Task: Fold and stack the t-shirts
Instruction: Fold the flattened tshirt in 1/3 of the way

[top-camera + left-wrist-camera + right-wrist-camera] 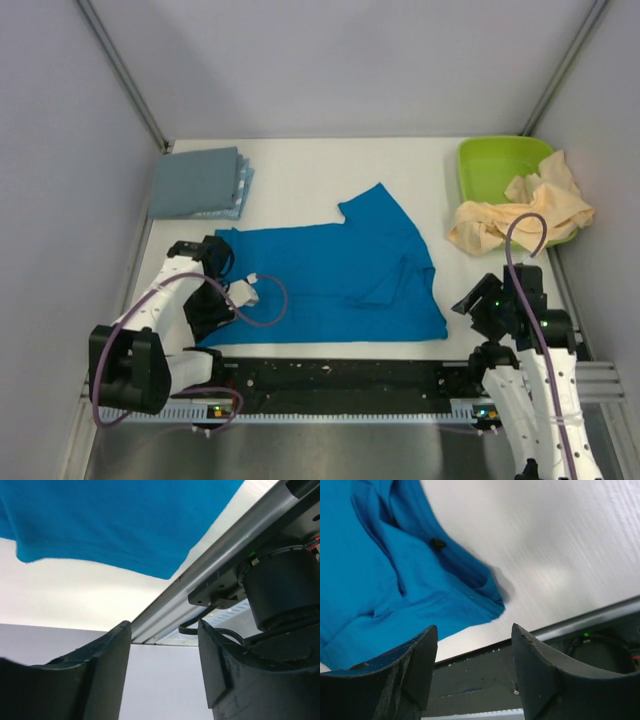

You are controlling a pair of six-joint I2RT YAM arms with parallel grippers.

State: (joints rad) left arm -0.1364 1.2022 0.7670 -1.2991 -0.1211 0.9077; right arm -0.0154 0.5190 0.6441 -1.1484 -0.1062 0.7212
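A bright blue t-shirt [330, 275] lies spread on the white table, one sleeve pointing to the back. It also shows in the left wrist view [115, 520] and the right wrist view [395, 570]. Dull grey-blue t-shirts [195, 182] sit folded in a flat pile at the back left. A pale cream-peach t-shirt [520, 215] lies crumpled over the tub's rim at the right. My left gripper [208, 318] [164, 625] is open by the blue shirt's near left corner, holding nothing. My right gripper [468, 303] [474, 627] is open just right of the shirt's near right corner, also empty.
A lime-green plastic tub [495, 160] stands at the back right. A dark rail [330, 375] runs along the table's near edge, between the two arm bases. Grey walls close in the left, back and right sides.
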